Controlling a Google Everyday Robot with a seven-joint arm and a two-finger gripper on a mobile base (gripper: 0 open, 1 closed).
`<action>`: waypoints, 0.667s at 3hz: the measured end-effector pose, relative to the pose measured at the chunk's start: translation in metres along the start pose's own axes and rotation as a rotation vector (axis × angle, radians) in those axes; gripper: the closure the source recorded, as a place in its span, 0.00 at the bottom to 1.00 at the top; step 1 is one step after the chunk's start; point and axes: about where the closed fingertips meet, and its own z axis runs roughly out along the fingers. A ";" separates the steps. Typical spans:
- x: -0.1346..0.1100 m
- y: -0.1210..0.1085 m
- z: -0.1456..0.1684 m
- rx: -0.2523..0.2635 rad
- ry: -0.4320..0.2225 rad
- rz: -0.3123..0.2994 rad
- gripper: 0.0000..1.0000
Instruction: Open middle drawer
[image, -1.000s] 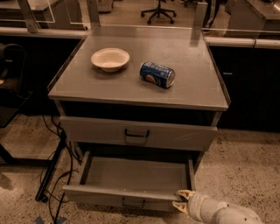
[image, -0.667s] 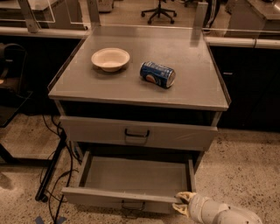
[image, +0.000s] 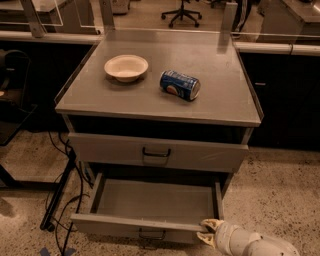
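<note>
The middle drawer (image: 150, 202) is a wide shallow grey metal drawer. It stands pulled out well beyond the cabinet front, its inside bare. Its small black loop handle (image: 151, 234) shows on the front panel at the bottom of the view. My gripper (image: 209, 232) is at the right end of that drawer's front rim, touching it, and the pale arm leads off to the lower right. The drawer above (image: 157, 151) is closed and has its own black handle.
On the cabinet top (image: 150, 95) sit a cream bowl (image: 126, 67) and a blue soda can (image: 180, 85) lying on its side. Black cables and a stand leg (image: 60, 195) lie on the floor to the left. Dark counters flank the cabinet, and an office chair (image: 182, 12) stands behind.
</note>
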 end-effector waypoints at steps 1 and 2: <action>0.000 0.000 0.000 0.000 0.000 0.000 0.27; 0.000 0.000 0.000 0.000 0.000 0.000 0.03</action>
